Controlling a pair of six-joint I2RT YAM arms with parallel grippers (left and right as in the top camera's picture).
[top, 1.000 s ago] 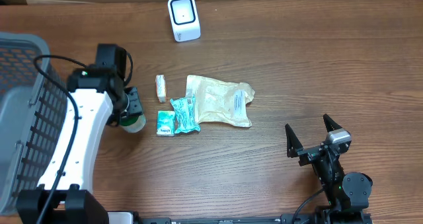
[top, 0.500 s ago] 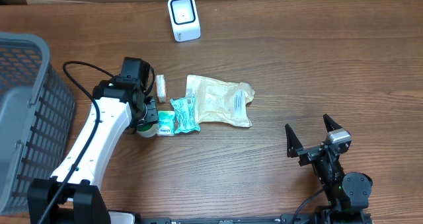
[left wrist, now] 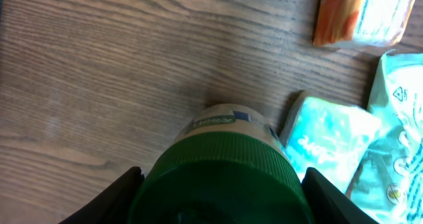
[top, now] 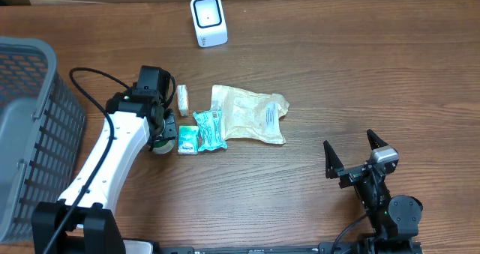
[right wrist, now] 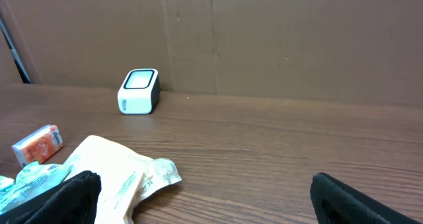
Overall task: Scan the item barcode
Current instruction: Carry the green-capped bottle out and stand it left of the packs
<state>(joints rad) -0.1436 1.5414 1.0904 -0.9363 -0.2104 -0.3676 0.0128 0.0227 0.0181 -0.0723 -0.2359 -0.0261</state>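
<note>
Left gripper (top: 160,132) is clenched on the green-capped jar (left wrist: 221,164), the cap wedged between both fingers. Just right of my fingers a teal packet (left wrist: 327,141) lies beside the jar. Teal wrapper (top: 209,129) and beige mailer (top: 247,113) crowd beyond. Orange packet (left wrist: 360,12) lies ahead, roughly between fingers and scanner (top: 208,19). Right gripper (top: 351,158) is spread wide, empty.

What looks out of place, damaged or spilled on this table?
Only the beige pouch stands out: it lies crumpled, its right end twisted, and the teal packet lies against its left edge. Nothing is spilled.
</note>
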